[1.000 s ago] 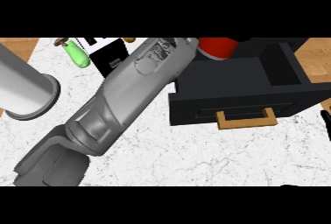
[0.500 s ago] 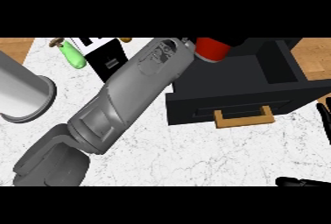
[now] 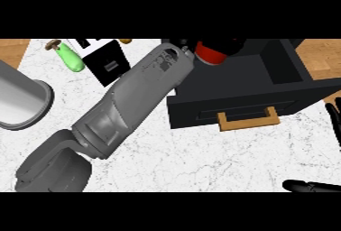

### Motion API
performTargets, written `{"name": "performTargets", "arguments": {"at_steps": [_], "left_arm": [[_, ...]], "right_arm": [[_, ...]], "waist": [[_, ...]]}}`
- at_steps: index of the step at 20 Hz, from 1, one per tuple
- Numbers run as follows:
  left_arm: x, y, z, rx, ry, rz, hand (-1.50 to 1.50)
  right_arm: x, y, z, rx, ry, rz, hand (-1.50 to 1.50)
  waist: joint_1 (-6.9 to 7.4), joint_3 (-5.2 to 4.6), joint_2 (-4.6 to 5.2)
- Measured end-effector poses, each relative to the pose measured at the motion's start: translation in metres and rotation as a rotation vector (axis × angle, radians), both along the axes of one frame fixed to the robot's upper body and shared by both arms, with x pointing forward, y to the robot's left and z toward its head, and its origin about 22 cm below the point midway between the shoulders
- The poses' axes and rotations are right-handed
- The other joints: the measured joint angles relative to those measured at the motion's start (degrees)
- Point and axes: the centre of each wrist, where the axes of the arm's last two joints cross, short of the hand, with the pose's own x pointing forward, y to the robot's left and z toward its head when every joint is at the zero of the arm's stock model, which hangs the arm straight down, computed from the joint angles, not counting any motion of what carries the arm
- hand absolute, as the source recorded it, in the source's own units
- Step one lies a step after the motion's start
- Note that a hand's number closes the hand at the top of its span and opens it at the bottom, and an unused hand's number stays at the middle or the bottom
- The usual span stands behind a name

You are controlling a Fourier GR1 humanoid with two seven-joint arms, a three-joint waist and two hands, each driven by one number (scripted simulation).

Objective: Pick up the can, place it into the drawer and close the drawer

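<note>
Here's the left hand (image 3: 223,43), up at the far end of that long grey forearm, black fingers curled around the red can (image 3: 212,55). That can is in its grip, hanging over the back left corner of the open drawer (image 3: 266,101). How high it sits above the drawer floor, I can't tell from this steep angle.

By my reading, the pick-up is done and we're in the placing step. The next move calls for lowering the can into the dark well of the drawer, clear of the side walls, and setting it upright before the fingers let go. Then comes the close: a push on the front panel, where the wooden handle (image 3: 248,121) juts out toward us over the marbled tabletop (image 3: 200,158).

The drawer itself is pulled well out, and I see nothing lying inside; its bare black floor shows in front of the can.

The right hand (image 3: 311,186) rests at the lower right edge, fingers straight and relaxed, holding nothing.

Over on the far left of the tabletop are a green bottle (image 3: 72,61), a black-and-white box (image 3: 106,63) just beside it, and a big grey cylinder (image 3: 20,99), all well apart from the drawer.
</note>
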Motion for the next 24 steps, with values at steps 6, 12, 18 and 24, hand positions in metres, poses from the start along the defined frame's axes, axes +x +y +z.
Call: {"name": "performTargets", "arguments": {"at_steps": [6,12,18,24], "left_arm": [[0.001,0.004,-0.008,0.003,-0.002,0.057,-1.50],[0.001,0.007,-0.018,-0.011,-0.010,0.097,-1.50],[-0.002,0.006,-0.022,-0.045,-0.005,0.126,-1.50],[-0.003,0.003,-0.017,-0.098,0.005,0.118,-1.50]], "right_arm": [[-0.001,0.002,0.003,-0.005,-0.005,0.018,-1.50],[0.000,0.001,0.007,-0.016,-0.014,0.024,-1.50],[-0.004,0.000,0.014,-0.079,-0.050,0.021,-1.50],[-0.007,-0.001,0.029,-0.263,-0.114,0.007,-1.50]], "waist": [[-0.70,0.01,0.07],[-1.11,0.00,0.21],[-1.41,-0.01,0.18],[-0.72,-0.06,0.09]]}}
